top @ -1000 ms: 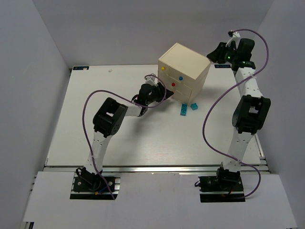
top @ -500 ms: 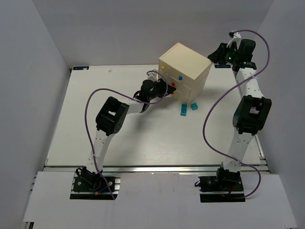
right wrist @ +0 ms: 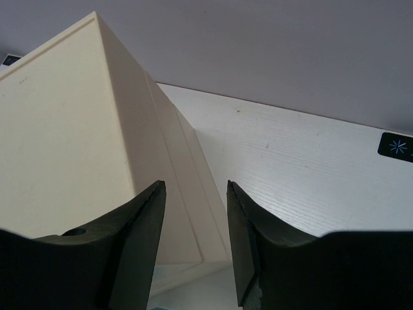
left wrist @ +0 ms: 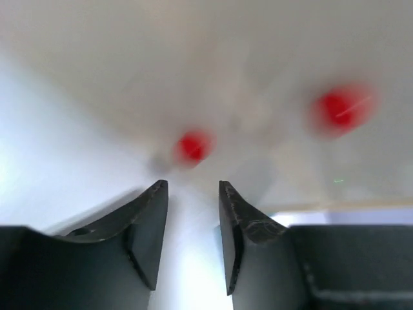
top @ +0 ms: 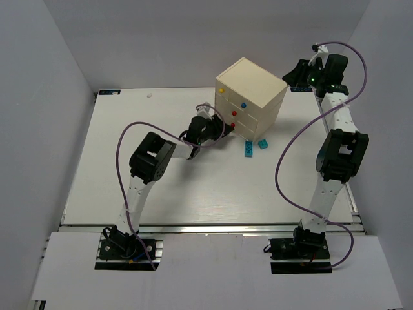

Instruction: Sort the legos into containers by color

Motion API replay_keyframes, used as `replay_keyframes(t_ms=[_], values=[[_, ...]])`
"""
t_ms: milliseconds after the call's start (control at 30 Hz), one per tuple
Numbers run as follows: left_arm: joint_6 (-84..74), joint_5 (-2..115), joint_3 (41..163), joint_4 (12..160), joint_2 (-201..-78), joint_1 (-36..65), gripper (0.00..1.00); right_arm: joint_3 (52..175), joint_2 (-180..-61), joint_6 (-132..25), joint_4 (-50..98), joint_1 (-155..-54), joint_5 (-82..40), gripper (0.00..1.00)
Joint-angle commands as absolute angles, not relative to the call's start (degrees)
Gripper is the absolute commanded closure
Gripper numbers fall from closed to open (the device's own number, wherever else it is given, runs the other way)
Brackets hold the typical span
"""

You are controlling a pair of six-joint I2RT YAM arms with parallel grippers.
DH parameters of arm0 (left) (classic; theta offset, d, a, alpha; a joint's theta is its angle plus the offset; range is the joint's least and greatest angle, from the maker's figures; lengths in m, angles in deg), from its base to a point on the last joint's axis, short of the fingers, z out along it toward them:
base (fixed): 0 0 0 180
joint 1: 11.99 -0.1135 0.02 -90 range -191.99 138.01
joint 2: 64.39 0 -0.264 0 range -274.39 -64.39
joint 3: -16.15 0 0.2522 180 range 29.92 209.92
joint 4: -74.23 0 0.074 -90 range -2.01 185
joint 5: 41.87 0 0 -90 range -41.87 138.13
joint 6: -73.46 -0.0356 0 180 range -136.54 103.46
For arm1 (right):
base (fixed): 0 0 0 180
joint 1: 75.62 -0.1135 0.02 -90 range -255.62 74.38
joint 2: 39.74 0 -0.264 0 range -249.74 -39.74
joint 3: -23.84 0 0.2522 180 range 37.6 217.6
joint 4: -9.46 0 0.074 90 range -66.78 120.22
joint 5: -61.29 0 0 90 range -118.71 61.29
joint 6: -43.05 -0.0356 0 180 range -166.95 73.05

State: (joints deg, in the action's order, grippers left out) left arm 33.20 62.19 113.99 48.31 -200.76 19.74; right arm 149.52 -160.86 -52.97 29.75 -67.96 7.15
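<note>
Spotted the cream wooden chest [top: 253, 85] standing toward the far side of the white table [top: 181, 194], turned corner-on to the overhead camera. Picked out a yellow knob [top: 222, 91] high on its front and a blue knob [top: 243, 104] lower and to the right.

Found the left gripper [top: 219, 130] down low, nosed right up to the chest's front. Saw its fingers [left wrist: 148, 226] standing apart with a narrow gap, pinching nothing. Caught a near red knob [left wrist: 193, 145] just beyond that gap, blurred, not between the tips. Noticed a second red knob [left wrist: 340, 108] off up and to the right, blurrier still. Could not tell from any view whether a drawer stood out at all.

Found the right gripper [top: 288, 73] raised beside the chest's far right corner, well clear of the table. Saw its fingers [right wrist: 145, 239] spread as well, empty, with the chest's plain side wall and a strip of table showing through the gap.

Spotted two legos lying loose on the table just in front of the chest's lower right corner: a longer teal-blue brick [top: 248, 149] and a shorter teal-blue brick [top: 262, 144], close together, touching neither gripper. Made out no other bricks in these views.
</note>
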Motion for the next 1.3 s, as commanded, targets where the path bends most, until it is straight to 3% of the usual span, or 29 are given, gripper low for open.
replay_keyframes(t_ms=[0,200,367,667,967,1267], values=[[32.32,60.34,107.71,42.92,-197.90,19.92,0.51,147.29,-160.06,-52.39,37.20,-68.85,10.14,0.51],[33.29,61.05,107.87,42.90,-198.94,19.39,0.56,146.68,-159.80,-52.40,36.84,-68.94,10.22,0.50],[34.88,61.22,109.37,42.20,-200.87,19.39,0.49,146.06,-159.71,-51.87,37.11,-68.77,10.05,0.50],[34.35,57.98,116.93,47.65,-202.64,19.39,0.50,145.97,-159.71,-51.69,36.93,-68.50,10.22,0.50],[34.00,58.67,118.16,48.18,-203.60,18.86,0.65,146.06,-159.89,-51.60,37.02,-67.89,10.49,0.50],[31.54,60.70,117.89,45.36,-203.69,18.33,0.54,145.97,-159.62,-51.43,37.20,-67.62,10.66,0.49]])
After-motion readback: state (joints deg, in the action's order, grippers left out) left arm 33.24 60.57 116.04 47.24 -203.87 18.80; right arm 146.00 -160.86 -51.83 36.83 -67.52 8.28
